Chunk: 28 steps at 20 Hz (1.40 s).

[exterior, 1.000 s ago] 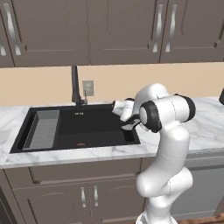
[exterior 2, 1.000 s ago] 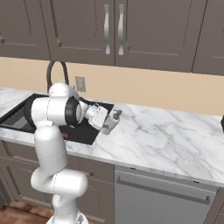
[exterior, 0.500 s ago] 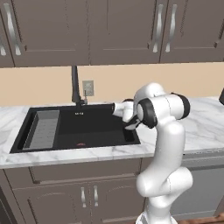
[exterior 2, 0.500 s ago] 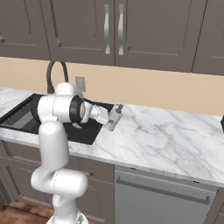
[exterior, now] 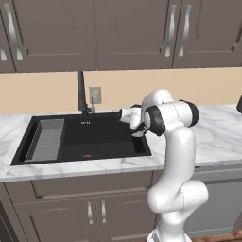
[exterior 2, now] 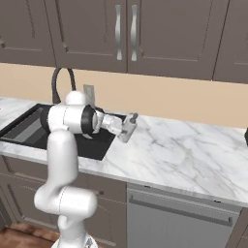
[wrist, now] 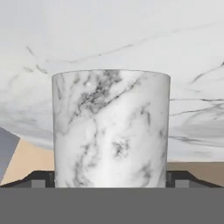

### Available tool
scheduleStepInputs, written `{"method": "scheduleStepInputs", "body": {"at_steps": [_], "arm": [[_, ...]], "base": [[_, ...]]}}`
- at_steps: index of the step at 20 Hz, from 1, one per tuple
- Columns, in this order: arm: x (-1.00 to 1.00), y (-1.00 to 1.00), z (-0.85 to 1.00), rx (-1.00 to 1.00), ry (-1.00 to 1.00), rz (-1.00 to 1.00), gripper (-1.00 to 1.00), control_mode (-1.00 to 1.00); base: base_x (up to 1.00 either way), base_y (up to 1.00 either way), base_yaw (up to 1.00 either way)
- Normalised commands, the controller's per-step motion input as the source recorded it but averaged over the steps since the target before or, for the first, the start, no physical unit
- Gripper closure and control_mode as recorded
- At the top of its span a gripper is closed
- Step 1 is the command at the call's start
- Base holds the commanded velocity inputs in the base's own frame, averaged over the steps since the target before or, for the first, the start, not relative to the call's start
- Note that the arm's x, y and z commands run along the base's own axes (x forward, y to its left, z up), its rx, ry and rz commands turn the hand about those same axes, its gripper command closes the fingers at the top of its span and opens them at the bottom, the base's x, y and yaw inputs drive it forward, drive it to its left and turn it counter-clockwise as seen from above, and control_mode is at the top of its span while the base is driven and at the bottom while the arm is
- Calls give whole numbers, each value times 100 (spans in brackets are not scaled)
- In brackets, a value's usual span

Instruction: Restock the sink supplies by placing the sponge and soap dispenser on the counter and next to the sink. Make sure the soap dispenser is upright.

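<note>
The soap dispenser (exterior 2: 129, 127), a pale marbled bottle with a narrow pump head, hangs tilted just above the counter (exterior 2: 184, 155) at the right rim of the black sink (exterior 2: 29, 131). My gripper (exterior 2: 123, 129) is shut on its body, pump end pointing up and to the right. In the hand view the bottle (wrist: 110, 127) stands between my two dark fingertips (wrist: 42, 179), with white veined marble behind it. The sponge is out of view.
A grey ribbed tray (exterior: 45, 139) lies in the left part of the sink (exterior: 106, 137), and a tall dark faucet (exterior: 81, 92) rises behind it beside a wall outlet (exterior: 95, 94). Marble counter stretches to the right of the sink. Dark cabinets hang above.
The hand has turned and shifted slightly right from the sink edge towards the counter, carrying the soap dispenser. The pump head now points higher than before.
</note>
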Motion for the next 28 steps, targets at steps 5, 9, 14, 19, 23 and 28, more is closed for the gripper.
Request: {"method": "scheduleStepInputs", "body": {"at_steps": [5, 9, 14, 19, 23, 28], "arm": [[52, 0, -14, -5, 2, -17, 100, -100], [36, -6, -34, -7, 12, -10, 100, -100], [1, -1, -29, -9, 3, 0, 100, -100], [15, 0, -34, -15, 0, -5, 100, -100], [12, 0, -38, -16, 0, -4, 100, -100], [-20, 0, -38, -7, -13, -1, 100, -100]], "base": [[0, 0, 0], [0, 0, 0], [0, 0, 0], [0, 0, 0], [0, 0, 0], [0, 0, 0]]}}
